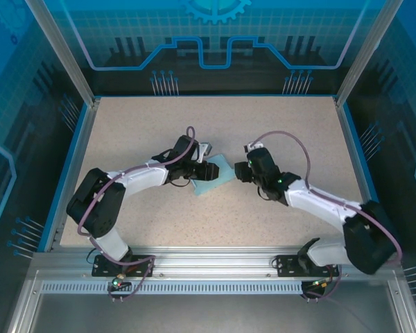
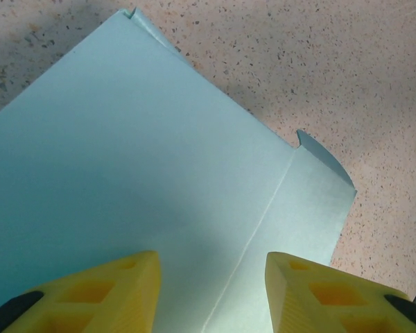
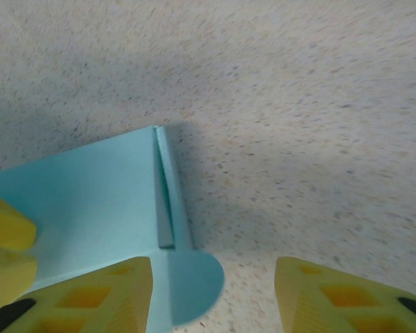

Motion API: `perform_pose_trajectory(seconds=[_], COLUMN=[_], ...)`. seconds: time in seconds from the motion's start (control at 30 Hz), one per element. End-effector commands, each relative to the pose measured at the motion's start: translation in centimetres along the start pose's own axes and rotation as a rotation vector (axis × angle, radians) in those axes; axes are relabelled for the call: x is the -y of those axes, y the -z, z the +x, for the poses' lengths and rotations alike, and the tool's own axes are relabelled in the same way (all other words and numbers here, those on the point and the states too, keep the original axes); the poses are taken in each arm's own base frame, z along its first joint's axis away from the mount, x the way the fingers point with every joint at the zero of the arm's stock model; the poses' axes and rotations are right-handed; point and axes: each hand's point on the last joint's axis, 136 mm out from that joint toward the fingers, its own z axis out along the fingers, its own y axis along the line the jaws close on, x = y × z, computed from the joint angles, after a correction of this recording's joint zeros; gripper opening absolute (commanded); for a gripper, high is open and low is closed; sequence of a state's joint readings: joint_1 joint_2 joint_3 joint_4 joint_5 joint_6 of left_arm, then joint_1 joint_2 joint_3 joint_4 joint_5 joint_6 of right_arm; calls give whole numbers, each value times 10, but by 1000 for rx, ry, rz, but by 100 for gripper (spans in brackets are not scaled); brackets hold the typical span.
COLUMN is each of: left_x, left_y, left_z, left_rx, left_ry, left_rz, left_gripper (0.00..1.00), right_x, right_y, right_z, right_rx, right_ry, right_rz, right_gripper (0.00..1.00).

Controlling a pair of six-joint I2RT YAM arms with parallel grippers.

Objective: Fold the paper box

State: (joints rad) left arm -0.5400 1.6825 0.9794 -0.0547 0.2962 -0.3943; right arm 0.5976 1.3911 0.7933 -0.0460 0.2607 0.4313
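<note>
- Speckled beige table inside a blue-lit enclosure, aluminium rail along the 6 o'clock edge in the top view.
- paper box: pale blue card, lying low on the table about dead centre, between the two grippers.
- left gripper reaches in from 9 o'clock and sits over the box's 10 o'clock part. Contact can't be judged from above.
- right gripper reaches in from 3 o'clock, just beside the box's 3 o'clock edge.
- Left wrist view: paper box covers the frame from 7 to 12 o'clock, with bare table from 1 to 4 o'clock.
- A crease runs from 2 toward 6 o'clock; past it lies a flap with one rounded corner.
- left gripper has its yellow fingers spread apart at 6 o'clock, and card shows in the gap. They span flat card and clamp nothing.
- Right wrist view: paper box sits at 8 o'clock, with a narrow folded strip along its 3 o'clock edge.
- A round tab sticks out toward 6 o'clock.
- right gripper has its fingers wide apart. The tab lies in the gap, nearer the 7 o'clock finger; nothing is pinched.
- Other yellow fingers hover over the card at 8 to 9 o'clock; owner not clear from this view.
</note>
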Motion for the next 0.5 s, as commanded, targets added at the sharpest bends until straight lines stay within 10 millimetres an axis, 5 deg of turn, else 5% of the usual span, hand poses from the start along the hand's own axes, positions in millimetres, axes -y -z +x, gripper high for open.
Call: perform_pose_trajectory(seconds=[0.0,0.27,0.47], left_x=[-12,-23,-28], left_y=[-8,-17,-20], left_z=[12,22,29], left_rx=[-19,-35,-42], left_ry=[28,48,61], left_rz=[-40,-57,-60], left_gripper=[46,46,46], right_x=[-26,-18,-6], right_y=[-19,-74,-89], right_z=[7,28,46], right_rx=[-108,-229,-272], right_ry=[28,42,57], right_rz=[-154,-110,-65], right_gripper=[52,52,51])
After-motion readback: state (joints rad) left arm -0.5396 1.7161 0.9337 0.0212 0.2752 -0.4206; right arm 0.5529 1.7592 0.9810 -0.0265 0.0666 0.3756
